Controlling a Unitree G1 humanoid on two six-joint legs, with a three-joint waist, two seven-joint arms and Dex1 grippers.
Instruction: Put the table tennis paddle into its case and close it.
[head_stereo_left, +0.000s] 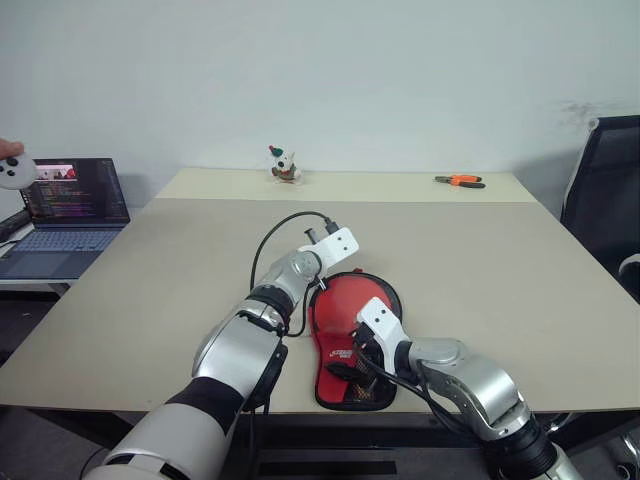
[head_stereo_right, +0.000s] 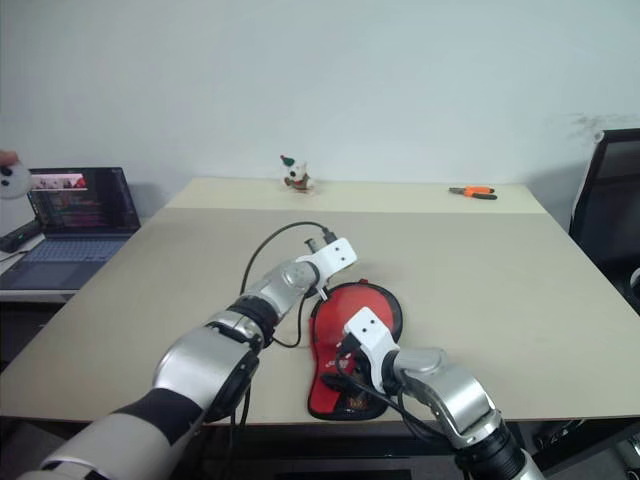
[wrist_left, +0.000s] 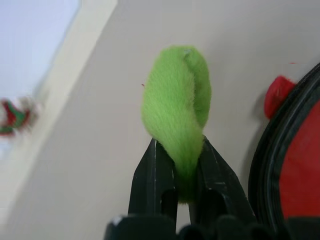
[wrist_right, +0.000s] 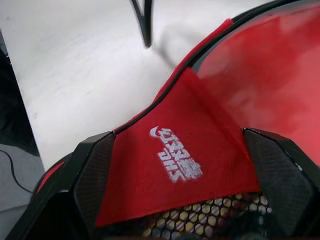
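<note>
Lying under right hand (wrist_right: 177, 165) (spread): case (wrist_right: 175, 150)

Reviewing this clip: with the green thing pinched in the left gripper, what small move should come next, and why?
Probably set the green strip aside on the table. The left gripper is shut on it, the right gripper is open over the case, and freeing the left hand helps close it.

The case (wrist_right: 170, 165) has a red panel with a white logo, a black rim and black mesh. The paddle (head_stereo_left: 352, 300) inside is red. A fuzzy lime-green strip (wrist_left: 176, 115) sits between the black fingers (wrist_left: 152, 180) of the left pincer (wrist_left: 177, 175). The desk (head_stereo_left: 500, 260) is pale beige, the pliers (head_stereo_left: 460, 181) orange and black
</note>
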